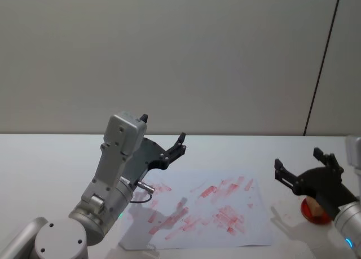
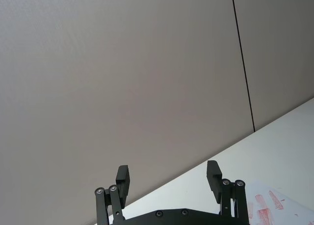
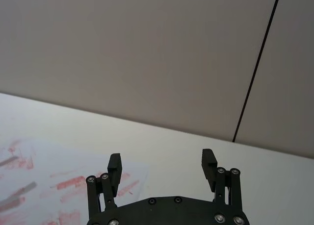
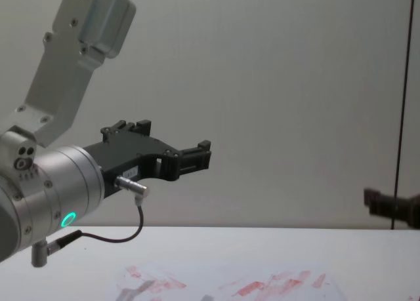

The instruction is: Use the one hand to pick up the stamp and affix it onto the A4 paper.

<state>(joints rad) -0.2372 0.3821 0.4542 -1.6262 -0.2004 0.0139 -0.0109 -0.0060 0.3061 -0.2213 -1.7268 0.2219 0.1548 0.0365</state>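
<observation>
The A4 paper [image 1: 201, 232] lies flat on the white table, covered in smeared red ink marks, and its edge also appears in the chest view [image 4: 197, 289] and the right wrist view [image 3: 34, 151]. The brown stamp [image 1: 317, 209] stands on a round red ink pad [image 1: 307, 210] to the right of the sheet. My right gripper [image 1: 298, 160], slim and black, hovers open just above and in front of the stamp, partly hiding it. Its fingers [image 3: 208, 162] hold nothing. My left gripper [image 1: 163, 129] is raised over the sheet's left side, open and empty [image 2: 168, 178].
The left arm's big silver cylinder with a green ring light [image 4: 59, 209] and its cable are held well above the table by the paper's left edge. Bare white tabletop [image 1: 51, 163] stretches to the left and behind the sheet. A grey wall [image 1: 180, 56] stands behind the table.
</observation>
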